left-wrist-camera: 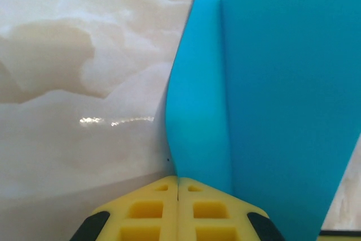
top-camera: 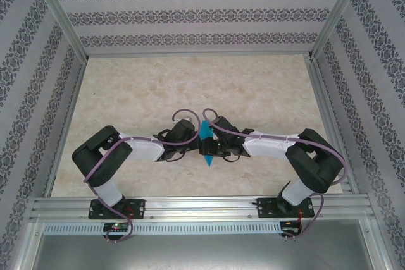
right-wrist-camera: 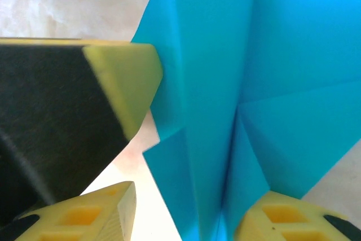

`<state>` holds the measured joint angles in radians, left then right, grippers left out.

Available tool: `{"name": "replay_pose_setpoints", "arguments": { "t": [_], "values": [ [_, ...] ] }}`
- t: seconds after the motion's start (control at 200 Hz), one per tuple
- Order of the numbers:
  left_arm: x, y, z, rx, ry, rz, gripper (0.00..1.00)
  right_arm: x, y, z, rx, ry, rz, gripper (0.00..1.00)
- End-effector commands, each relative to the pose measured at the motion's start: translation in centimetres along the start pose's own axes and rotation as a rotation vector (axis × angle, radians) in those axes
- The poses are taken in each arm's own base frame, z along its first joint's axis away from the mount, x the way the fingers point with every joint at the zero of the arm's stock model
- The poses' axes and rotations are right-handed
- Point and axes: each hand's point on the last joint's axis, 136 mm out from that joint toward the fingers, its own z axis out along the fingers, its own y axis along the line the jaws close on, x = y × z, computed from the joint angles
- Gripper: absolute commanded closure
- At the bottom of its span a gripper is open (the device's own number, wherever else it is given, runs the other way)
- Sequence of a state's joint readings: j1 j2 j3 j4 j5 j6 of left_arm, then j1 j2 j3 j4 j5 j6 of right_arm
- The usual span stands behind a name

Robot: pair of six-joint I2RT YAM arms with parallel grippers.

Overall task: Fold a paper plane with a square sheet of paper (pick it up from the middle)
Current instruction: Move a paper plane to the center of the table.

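The paper plane is teal-blue paper folded into a narrow pointed shape, held upright at the table's middle between both arms. My left gripper is shut, its yellow fingers pinching the paper's lower left edge. In the right wrist view the creased paper hangs between the spread fingers of my right gripper. The right finger lies against the folds and the left finger stands apart from them. The left gripper's fingertip presses on the paper's edge from the upper left.
The marbled beige tabletop stretches far beyond the grippers. Patterned walls and aluminium posts close in the back and sides. A metal rail with both arm bases runs along the near edge.
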<state>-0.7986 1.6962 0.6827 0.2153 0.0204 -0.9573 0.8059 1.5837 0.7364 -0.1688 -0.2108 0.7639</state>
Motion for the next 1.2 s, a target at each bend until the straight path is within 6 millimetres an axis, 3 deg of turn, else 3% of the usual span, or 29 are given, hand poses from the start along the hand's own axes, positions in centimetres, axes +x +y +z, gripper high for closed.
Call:
{"name": "replay_pose_setpoints", "arguments": {
  "t": [0.0, 0.195, 0.375, 0.545, 0.759, 0.934, 1.064, 1.199],
  "values": [
    [-1.0, -1.7, -1.0, 0.086, -0.029, -0.029, 1.00, -0.6, -0.1, 0.2, 0.042, -0.025, -0.028, 0.53],
    [-1.1, -2.0, -1.5, 0.098, -0.033, -0.029, 1.00, -0.8, -0.7, 0.2, 0.082, -0.041, -0.022, 0.57],
    [-1.1, -1.7, -1.4, 0.086, -0.032, -0.029, 1.00, -1.3, -0.8, -0.2, 0.098, -0.063, -0.012, 0.75],
    [-1.1, -1.4, -1.5, 0.067, -0.033, -0.037, 0.95, -1.6, -1.0, 0.0, 0.130, -0.054, -0.009, 0.81],
    [-2.7, 0.3, -4.1, -0.075, -0.086, -0.032, 0.69, -1.9, -2.2, -1.1, 0.220, -0.062, -0.018, 0.97],
    [-4.4, 3.1, -7.5, -0.275, -0.151, -0.020, 0.42, -2.3, -3.1, -3.3, 0.314, -0.054, -0.085, 0.98],
    [-5.0, 5.2, -9.6, -0.423, -0.173, 0.001, 0.30, -2.6, -3.9, -4.1, 0.379, -0.050, -0.111, 0.96],
    [-5.4, 6.0, -10.7, -0.484, -0.194, 0.011, 0.22, -2.8, -4.5, -3.7, 0.431, -0.035, -0.121, 0.94]
  ]
}}
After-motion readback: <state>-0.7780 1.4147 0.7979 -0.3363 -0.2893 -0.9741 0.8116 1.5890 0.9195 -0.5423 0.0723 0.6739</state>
